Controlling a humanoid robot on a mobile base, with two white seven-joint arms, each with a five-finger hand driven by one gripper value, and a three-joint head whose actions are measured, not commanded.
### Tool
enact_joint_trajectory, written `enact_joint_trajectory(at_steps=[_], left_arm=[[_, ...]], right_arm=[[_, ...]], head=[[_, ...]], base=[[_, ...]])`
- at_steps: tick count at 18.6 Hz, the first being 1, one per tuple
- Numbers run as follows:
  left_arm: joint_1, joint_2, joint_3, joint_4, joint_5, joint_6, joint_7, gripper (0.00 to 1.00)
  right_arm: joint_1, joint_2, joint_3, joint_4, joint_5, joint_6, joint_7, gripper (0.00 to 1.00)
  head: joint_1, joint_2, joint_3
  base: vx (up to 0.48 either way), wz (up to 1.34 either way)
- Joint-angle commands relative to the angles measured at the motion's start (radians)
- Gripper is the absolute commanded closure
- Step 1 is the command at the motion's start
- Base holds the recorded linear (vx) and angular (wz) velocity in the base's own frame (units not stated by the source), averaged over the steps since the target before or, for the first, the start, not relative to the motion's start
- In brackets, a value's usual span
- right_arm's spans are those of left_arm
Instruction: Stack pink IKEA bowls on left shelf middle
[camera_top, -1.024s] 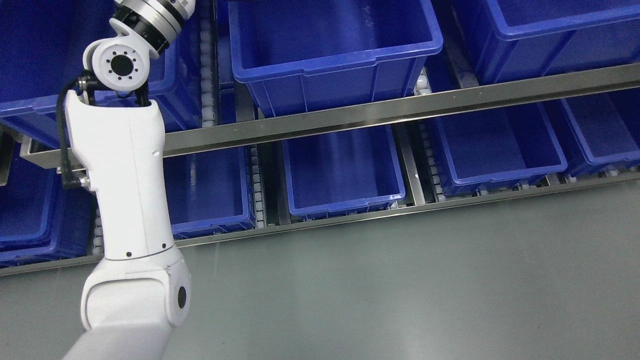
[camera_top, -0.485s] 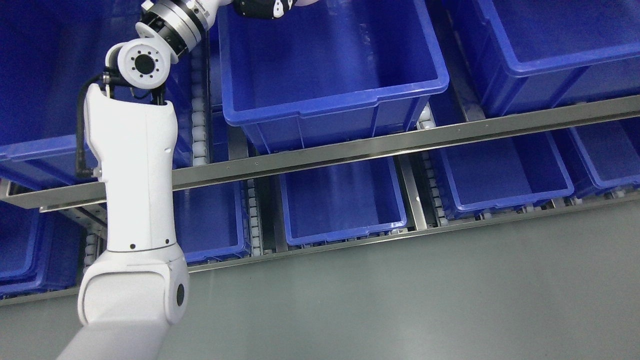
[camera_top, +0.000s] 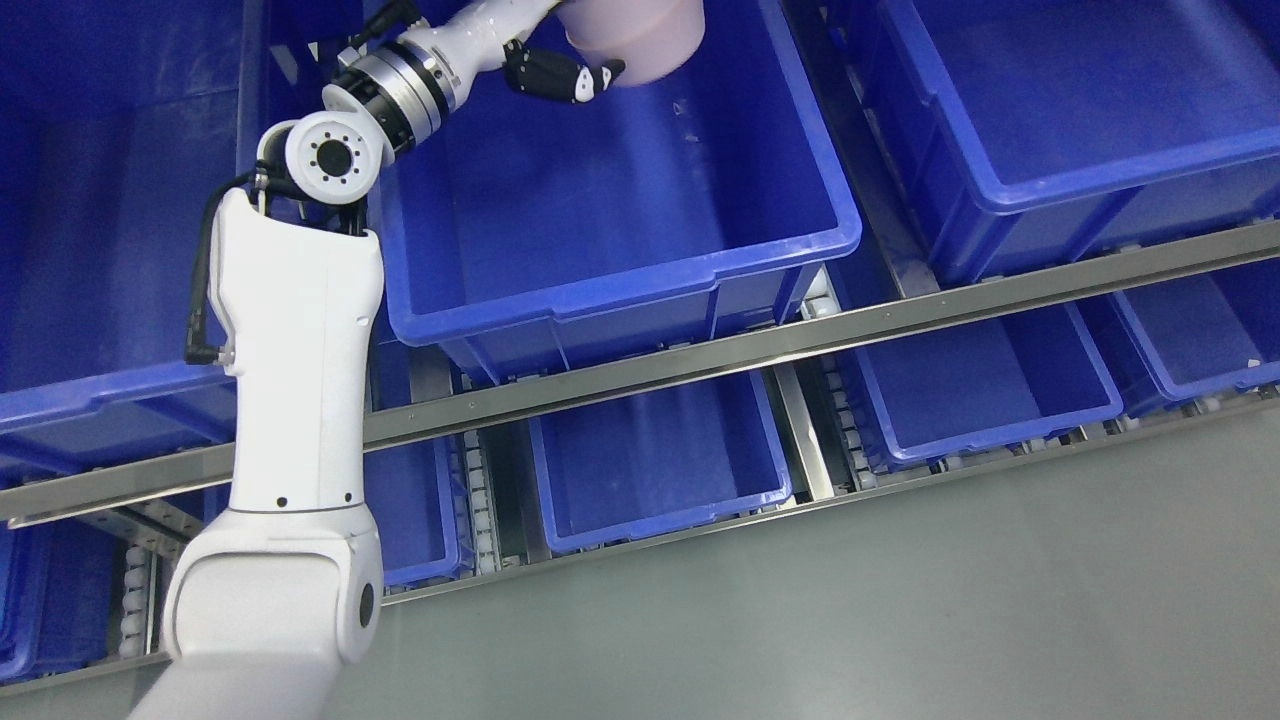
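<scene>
Pink bowl: looking rigid, light, smooth-walled; left hand is clasping its side over the blue bin; rim grip seems safest

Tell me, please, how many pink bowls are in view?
1: pink bowl in the left hand over the middle blue bin, cropped at the top; others may be hidden.
</scene>
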Motion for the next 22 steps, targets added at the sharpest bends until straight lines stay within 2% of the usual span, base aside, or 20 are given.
enact_joint_trajectory(at_steps=[1, 3, 6, 7, 9, 13, 15, 16, 17, 19, 22], left_arm=[[0.028, 0.007, 0.007, -0.055, 0.006, 0.042, -0.086, 0.96], [0.032, 0.019, 0.013, -0.098, 0.008, 0.067, -0.150, 0.96], [0.040, 0.019, 0.013, -0.121, 0.009, 0.072, -0.173, 0.92], [0.040, 0.021, 0.013, -0.122, 0.009, 0.072, -0.173, 0.85], [0.040, 0.028, 0.013, -0.122, 0.009, 0.070, -0.172, 0.63], [0.038, 0.022, 0.014, -0.150, 0.009, 0.073, -0.165, 0.35], [0.026, 0.001, 0.039, -0.173, 0.011, 0.125, -0.158, 0.17], [0.023, -0.023, 0.062, -0.171, 0.012, 0.154, -0.127, 0.05], [0.022, -0.023, 0.094, -0.171, 0.016, 0.167, -0.063, 0.01], [0.022, -0.023, 0.161, -0.170, 0.051, 0.167, 0.088, 0.00], [0.031, -0.023, 0.179, -0.164, 0.349, 0.176, 0.435, 0.00]], right_arm=[[0.000, -0.017, -0.011, -0.001, 0.008, 0.000, 0.001, 0.00], [0.000, -0.017, -0.011, 0.000, 0.008, 0.000, 0.001, 0.00], [0.000, -0.017, -0.011, 0.000, 0.008, 0.000, 0.001, 0.00], [0.000, -0.017, -0.011, 0.000, 0.008, 0.000, 0.001, 0.00], [0.000, -0.017, -0.011, 0.000, 0.008, 0.000, 0.001, 0.00], [0.000, -0.017, -0.011, 0.000, 0.008, 0.000, 0.001, 0.00], [0.000, -0.017, -0.011, 0.000, 0.008, 0.000, 0.001, 0.00], [0.000, -0.017, -0.011, 0.000, 0.008, 0.000, 0.001, 0.00], [0.000, -0.017, -0.011, 0.000, 0.008, 0.000, 0.001, 0.00], [0.000, -0.017, -0.011, 0.000, 0.008, 0.000, 0.001, 0.00], [0.000, -0.017, -0.011, 0.000, 0.008, 0.000, 0.001, 0.00]], head=[[0.0000, 0.000, 0.000], [0.0000, 0.000, 0.000], [0.0000, 0.000, 0.000], [0.0000, 0.000, 0.000], [0.0000, 0.000, 0.000], [0.0000, 0.000, 0.000], [0.0000, 0.000, 0.000], [0.0000, 0.000, 0.000], [0.0000, 0.000, 0.000], [0.0000, 0.000, 0.000], [0.0000, 0.000, 0.000]], base=[[0.075, -0.07], [0.068, -0.07], [0.043, -0.03], [0.014, 0.00], [0.007, 0.00], [-0.001, -0.01], [0.000, 0.00], [0.000, 0.00], [0.000, 0.00], [0.000, 0.01], [0.000, 0.00]])
